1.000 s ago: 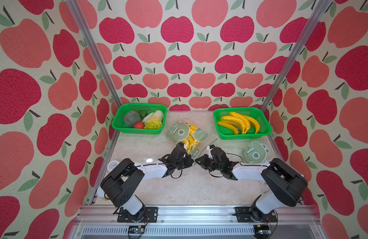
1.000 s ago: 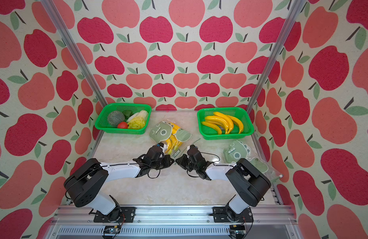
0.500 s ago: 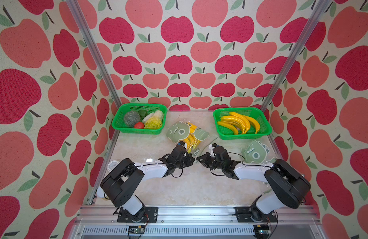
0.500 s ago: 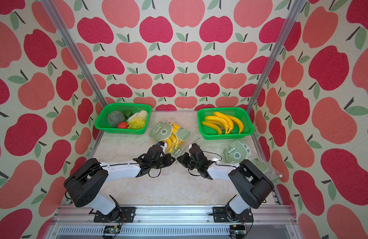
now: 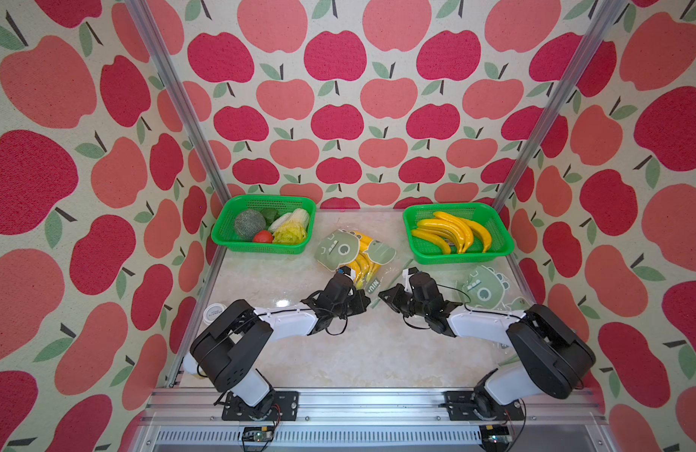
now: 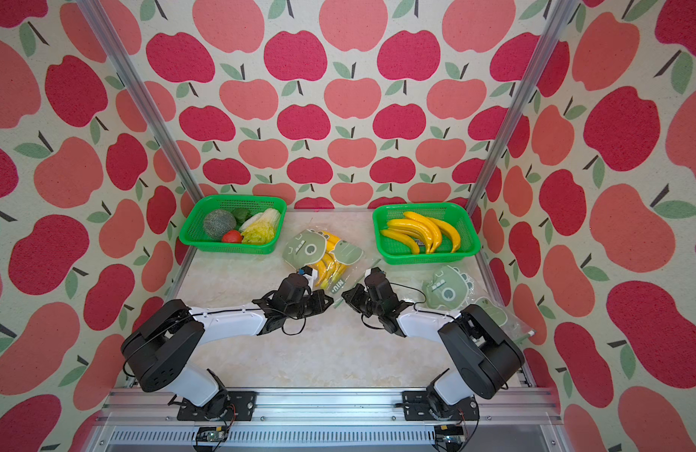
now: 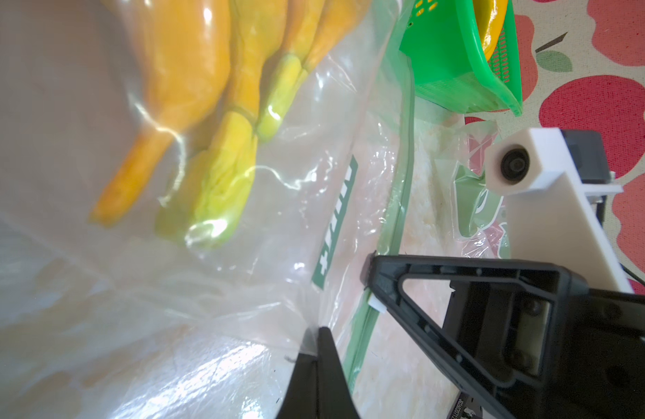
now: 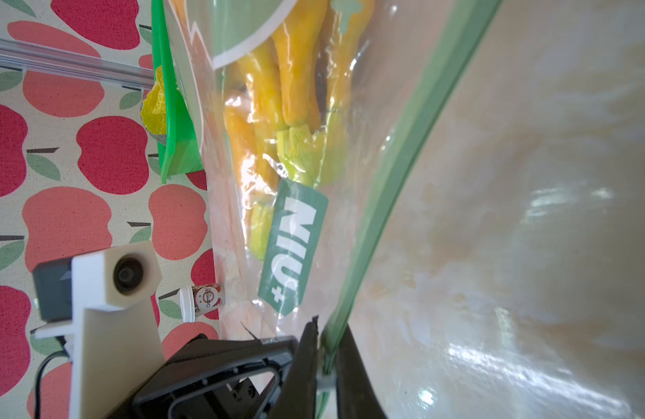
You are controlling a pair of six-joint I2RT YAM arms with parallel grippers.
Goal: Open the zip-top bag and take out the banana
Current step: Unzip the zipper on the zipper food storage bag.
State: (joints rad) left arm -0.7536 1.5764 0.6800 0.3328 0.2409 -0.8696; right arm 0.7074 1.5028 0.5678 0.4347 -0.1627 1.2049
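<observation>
The left gripper (image 7: pixel 315 341) has its jaws fully closed, pinching clear film of the bag (image 5: pixel 338 248) just inside the zip strip (image 7: pixel 400 203). The right gripper (image 8: pixel 328 333) has its jaws almost closed, nipping the green strip itself. Both arms reach low and forward over the table (image 5: pixel 358 352), forearms angled inward, so the grippers face each other, close but apart, at the bag's near end. The bag lies flat between the two baskets, mouth toward the robot, with the bananas (image 7: pixel 190 72) inside. The vegetable basket (image 5: pixel 221 235) and banana basket (image 5: pixel 499 242) line the far edge. A second bag (image 5: pixel 483 283) lies beside the right arm. Bare tabletop lies on the robot's side of the grippers.
</observation>
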